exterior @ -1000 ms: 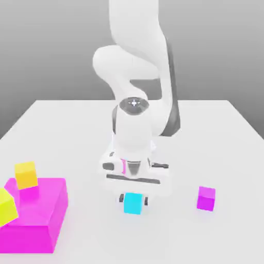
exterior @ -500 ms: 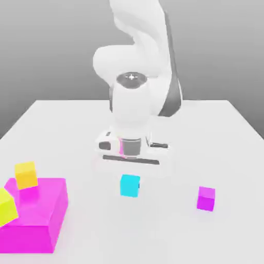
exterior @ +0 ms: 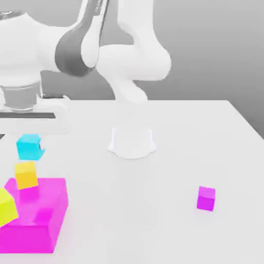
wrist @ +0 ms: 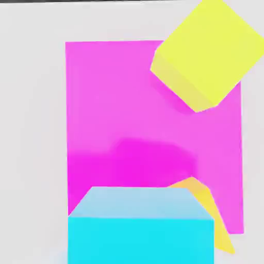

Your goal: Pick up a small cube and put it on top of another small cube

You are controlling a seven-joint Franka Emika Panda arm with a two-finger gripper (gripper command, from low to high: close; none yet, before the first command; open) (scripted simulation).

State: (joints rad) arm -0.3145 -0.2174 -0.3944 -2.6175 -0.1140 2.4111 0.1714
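Note:
The small cyan cube (exterior: 29,146) hangs in the air at the exterior view's left, with my gripper (exterior: 29,147) shut on it. Just below it, with a small gap, the orange-yellow cube (exterior: 26,175) stands on the back part of a large magenta block (exterior: 41,216). In the hand view the cyan cube (wrist: 140,229) is close up and covers most of the orange-yellow cube (wrist: 210,212), of which one edge shows beside it.
A lime-yellow tilted cube (exterior: 6,206) rests on top of the magenta block, at its front left, and appears large in the hand view (wrist: 206,51). A small magenta cube (exterior: 206,198) lies on the white table at the exterior view's right. The robot's base (exterior: 131,142) stands mid-table.
The arm has lifted the cyan cube off the table and swung it to the exterior view's left, to a spot above the orange-yellow cube.

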